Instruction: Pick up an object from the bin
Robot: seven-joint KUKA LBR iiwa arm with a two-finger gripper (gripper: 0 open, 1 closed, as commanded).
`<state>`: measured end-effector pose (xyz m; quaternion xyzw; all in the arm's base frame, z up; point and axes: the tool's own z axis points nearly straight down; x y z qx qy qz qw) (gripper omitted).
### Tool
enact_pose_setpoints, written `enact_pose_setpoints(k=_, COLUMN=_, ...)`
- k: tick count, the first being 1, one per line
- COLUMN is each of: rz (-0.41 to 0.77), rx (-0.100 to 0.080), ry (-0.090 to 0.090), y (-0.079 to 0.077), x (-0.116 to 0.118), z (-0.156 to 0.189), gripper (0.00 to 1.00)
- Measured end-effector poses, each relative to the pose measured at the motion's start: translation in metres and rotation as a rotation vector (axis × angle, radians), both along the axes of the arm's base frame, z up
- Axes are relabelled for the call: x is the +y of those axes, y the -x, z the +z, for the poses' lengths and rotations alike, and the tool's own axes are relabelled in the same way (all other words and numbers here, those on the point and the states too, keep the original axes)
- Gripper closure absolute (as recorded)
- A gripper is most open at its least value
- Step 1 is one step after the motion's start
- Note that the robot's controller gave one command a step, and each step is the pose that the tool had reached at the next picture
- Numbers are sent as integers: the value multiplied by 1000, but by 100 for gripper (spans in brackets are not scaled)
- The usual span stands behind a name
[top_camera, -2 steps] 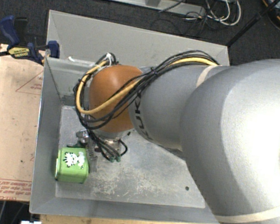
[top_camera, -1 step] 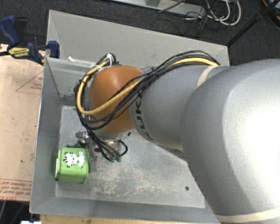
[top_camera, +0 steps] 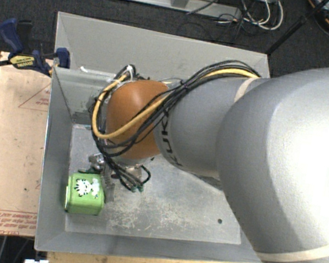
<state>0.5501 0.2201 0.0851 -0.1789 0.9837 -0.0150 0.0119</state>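
The bin (top_camera: 54, 160) has one thing in it that I can see: a green can (top_camera: 85, 194), squat, with a white pattern on the face turned up. It sits on the floor in the near-left corner, close to the left wall and the front wall. The floor around it shows scuffs and specks.

Just right of the can and a little further back hangs the gripper (top_camera: 110, 173), low over the floor. Above it is the orange cover (top_camera: 133, 116), with the cables (top_camera: 101, 118) looped round it. The gripper's metal stands just beside the can's upper right edge, maybe touching (the cover shades that spot, so I would not swear to it). Whether it is released or clenched I cannot tell, and I see nothing held in it.

Further right, the arm (top_camera: 261, 143) comes in big and grey across the bin.

The coming move, I judge, turns on this: the can lies left and slightly forward of the gripper, not under it, so a small shift that way comes first. The can looks about as wide as it is long, so I can pick no long axis to line up with
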Motion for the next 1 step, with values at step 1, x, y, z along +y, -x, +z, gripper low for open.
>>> enact_pose_setpoints(k=1, rz=16, rx=16, ry=-6, y=-3, x=7, z=10, gripper=100)
